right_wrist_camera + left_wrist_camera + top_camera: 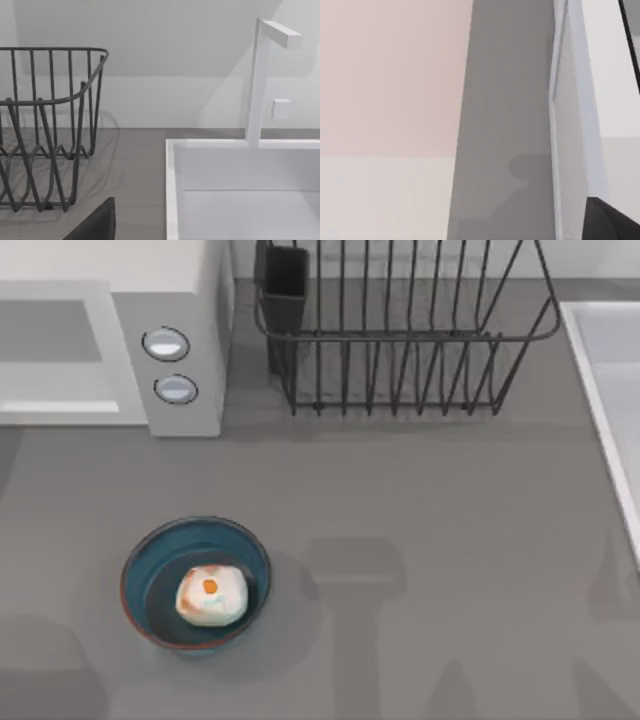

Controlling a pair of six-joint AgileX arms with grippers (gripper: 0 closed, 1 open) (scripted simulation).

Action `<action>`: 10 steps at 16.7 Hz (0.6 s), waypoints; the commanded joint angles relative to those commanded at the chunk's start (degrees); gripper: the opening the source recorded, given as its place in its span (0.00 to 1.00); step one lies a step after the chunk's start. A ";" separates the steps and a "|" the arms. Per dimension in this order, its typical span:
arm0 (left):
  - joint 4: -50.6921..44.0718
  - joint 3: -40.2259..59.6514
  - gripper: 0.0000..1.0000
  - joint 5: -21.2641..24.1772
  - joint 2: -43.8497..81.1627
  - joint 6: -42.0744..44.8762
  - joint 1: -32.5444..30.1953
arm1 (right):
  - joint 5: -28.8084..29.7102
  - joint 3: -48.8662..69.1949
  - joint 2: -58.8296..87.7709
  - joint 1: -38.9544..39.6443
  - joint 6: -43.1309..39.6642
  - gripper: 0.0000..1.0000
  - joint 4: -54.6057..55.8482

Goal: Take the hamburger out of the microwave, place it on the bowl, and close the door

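The microwave (110, 340) stands at the far left of the counter (450, 540), with its door (55, 350) standing open. Nearer, on the left, the bowl (196, 585) sits on the counter, and the hamburger (211, 594) lies inside it. At the far middle is a wire rack (400, 330), and a white sink (610, 390) is at the right edge. Whether each arm's tool is apart or together, I cannot tell.

A grey table (430, 540) carries a dark wire dish rack (400, 330) beside a white sink (240, 200) with tap (260, 80).
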 joint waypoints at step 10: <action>-20.33 26.99 0.00 1.68 28.19 17.22 8.77 | 0.00 0.00 0.00 0.00 0.00 1.00 0.00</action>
